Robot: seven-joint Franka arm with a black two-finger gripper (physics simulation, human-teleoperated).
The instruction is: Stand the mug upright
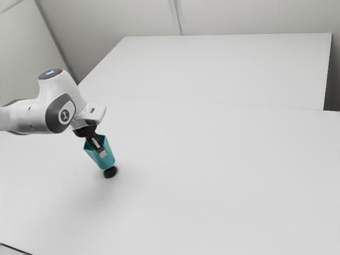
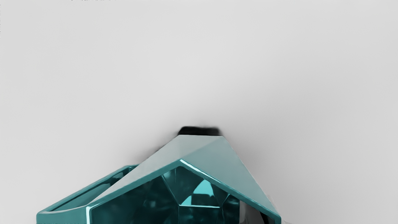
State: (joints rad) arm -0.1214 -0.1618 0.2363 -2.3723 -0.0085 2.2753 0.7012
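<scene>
Teal and faceted, the mug (image 2: 202,149) lies closest to the camera in the wrist view, its mouth facing the lens and its handle (image 2: 62,218) out to one side. Just inside the rim shows a grey-and-black piece (image 2: 247,214). Past the mug's narrow far end is a black patch (image 2: 199,131), with the pale table (image 2: 199,62) beyond.

In the exterior view, the mug is tilted, its mouth up toward the arm (image 1: 26,116) and its narrow end down toward the exterior view's right, just above or against a dark spot on the table. My gripper (image 1: 102,152) reaches down at the mug, overlapping it; how far it is open, and whether it has hold of the mug, I cannot tell.
</scene>
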